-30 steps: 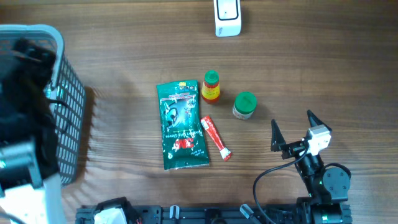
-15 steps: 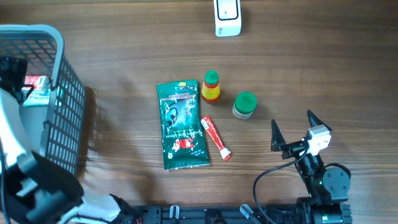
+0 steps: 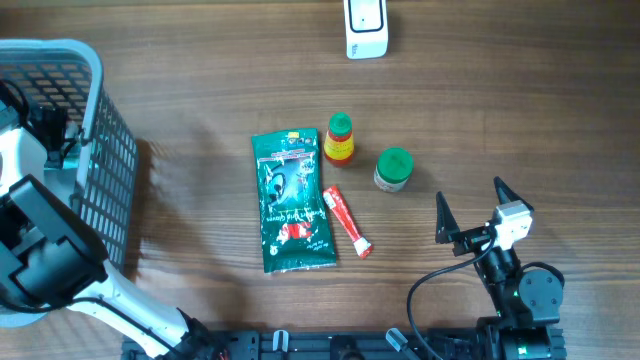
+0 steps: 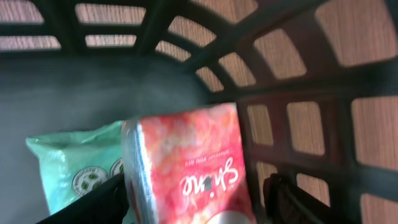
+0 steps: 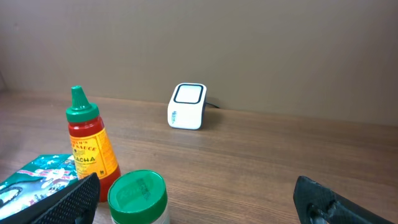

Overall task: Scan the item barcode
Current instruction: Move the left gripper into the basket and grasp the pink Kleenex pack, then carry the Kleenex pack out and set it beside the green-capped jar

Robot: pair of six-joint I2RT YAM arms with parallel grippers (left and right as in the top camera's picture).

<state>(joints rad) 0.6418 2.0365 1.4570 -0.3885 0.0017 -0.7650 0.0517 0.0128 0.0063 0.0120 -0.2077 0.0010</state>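
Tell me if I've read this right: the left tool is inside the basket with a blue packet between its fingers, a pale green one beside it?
No: the left wrist view shows the packet between the fingers of the left tool is red, not blue. The basket and the pale green packet beside it are as you say.

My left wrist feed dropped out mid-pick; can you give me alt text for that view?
A glossy red-and-pink packet stands between the dark fingers of the left pincer, inside a dark plastic mesh basket. A pale green packet lies behind it at frame left; whether the pincer grips is unclear.
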